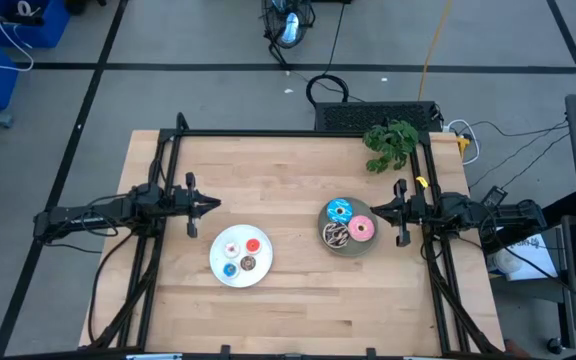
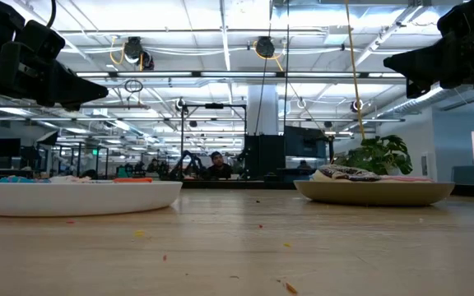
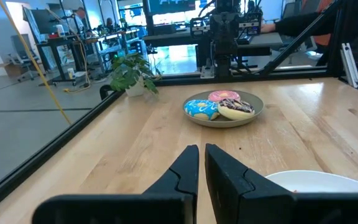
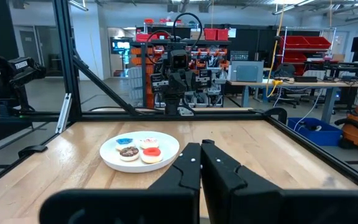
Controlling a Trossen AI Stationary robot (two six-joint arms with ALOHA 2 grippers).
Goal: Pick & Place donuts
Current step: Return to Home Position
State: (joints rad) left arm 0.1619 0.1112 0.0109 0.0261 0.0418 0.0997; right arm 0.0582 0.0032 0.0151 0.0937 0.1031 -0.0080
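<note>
Evidently nothing is gripped: the left gripper [image 1: 211, 205] is held with its fingers drawn together and empty, raised above the table [image 1: 298, 310] near its left edge; the right gripper [image 1: 378, 210] is likewise closed on nothing, just beside the gray plate [image 1: 352, 252]. Both are judged to be parked clear of the plates because the sorting appears finished and only the return to rest is left. Nearest the right gripper, three larger rings are crowded on the gray plate, touching one another: the blue sprinkled donut [image 1: 339, 210], the pink donut [image 1: 361, 229] and the chocolate donut [image 1: 334, 236] with its white drizzle. On the white plate [image 1: 240, 284], nearer the left gripper, four tiny ones are laid: the red donut [image 1: 253, 245], the white donut [image 1: 232, 249], the tiny blue donut [image 1: 230, 268] and the brown donut [image 1: 249, 264]; sizes are thus kept apart by plate. A potted plant [image 1: 391, 142] is set near the far right corner.
</note>
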